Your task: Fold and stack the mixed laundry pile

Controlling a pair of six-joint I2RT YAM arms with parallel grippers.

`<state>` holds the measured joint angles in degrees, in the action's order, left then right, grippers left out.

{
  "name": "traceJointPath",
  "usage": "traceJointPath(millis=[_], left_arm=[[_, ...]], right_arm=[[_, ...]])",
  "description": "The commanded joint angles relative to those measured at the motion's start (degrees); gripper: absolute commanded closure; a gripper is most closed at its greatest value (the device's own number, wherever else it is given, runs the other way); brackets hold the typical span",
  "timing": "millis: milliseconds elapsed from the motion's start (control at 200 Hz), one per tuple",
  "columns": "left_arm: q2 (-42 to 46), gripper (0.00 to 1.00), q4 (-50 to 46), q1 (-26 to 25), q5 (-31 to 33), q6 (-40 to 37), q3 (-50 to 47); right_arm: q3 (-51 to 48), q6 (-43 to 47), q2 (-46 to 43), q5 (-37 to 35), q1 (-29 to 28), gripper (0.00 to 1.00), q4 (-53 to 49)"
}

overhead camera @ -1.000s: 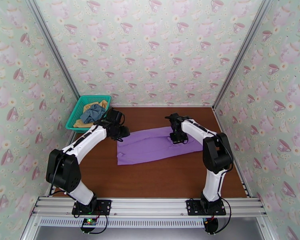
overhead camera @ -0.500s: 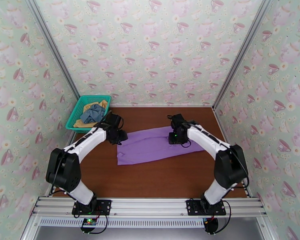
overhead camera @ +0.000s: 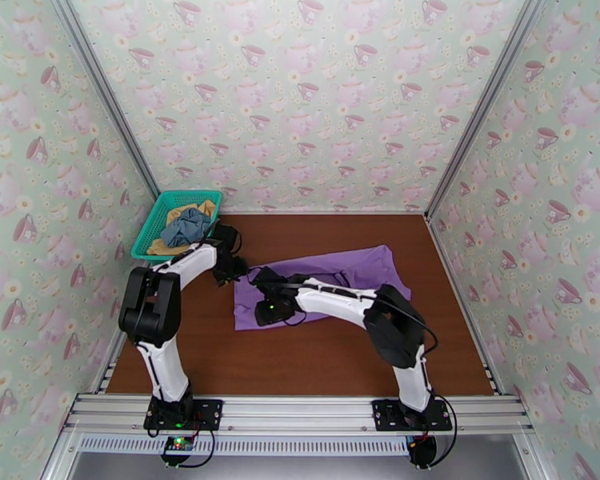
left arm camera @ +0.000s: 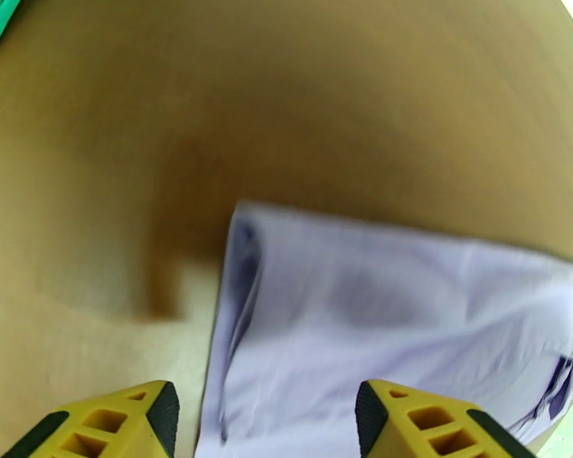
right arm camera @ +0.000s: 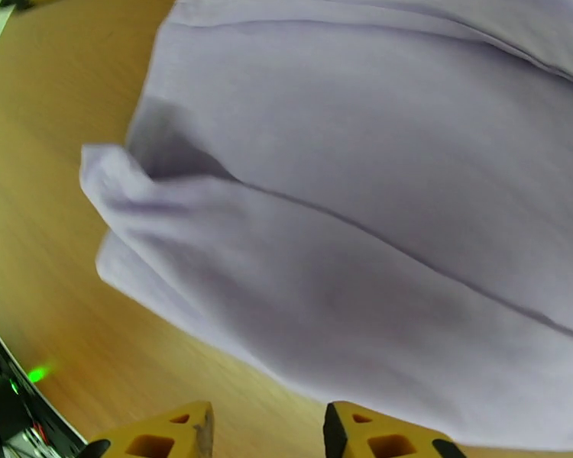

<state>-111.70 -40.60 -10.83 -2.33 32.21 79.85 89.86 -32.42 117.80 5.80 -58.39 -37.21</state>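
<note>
The right gripper hangs over the near left corner of the purple shirt, reaching across from the right. In the right wrist view its fingers stand apart, holding nothing. The shirt lies spread on the table, rumpled at that corner. The left gripper sits over the shirt's far left edge, with its fingers wide and empty. Beyond it, the grey piece lies on the yellow piece in the basket.
</note>
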Motion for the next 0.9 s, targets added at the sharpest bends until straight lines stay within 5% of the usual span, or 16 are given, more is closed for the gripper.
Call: traceJointPath(millis=[0,586,896], left_arm=[[-3.1,0.34,0.2,0.5,-1.6,-2.0,2.5],[-6.9,0.56,2.9,0.9,-5.8,-3.6,-0.8],[-10.0,0.96,4.4,0.7,-9.1,-3.1,-3.1]], right_arm=[[6.4,-2.0,2.6,0.8,-3.2,0.52,-0.3],[33.0,2.1,25.9,-9.8,-6.2,0.50,-19.8],[35.6,1.5,31.0,-13.7,-7.0,0.62,-23.0]])
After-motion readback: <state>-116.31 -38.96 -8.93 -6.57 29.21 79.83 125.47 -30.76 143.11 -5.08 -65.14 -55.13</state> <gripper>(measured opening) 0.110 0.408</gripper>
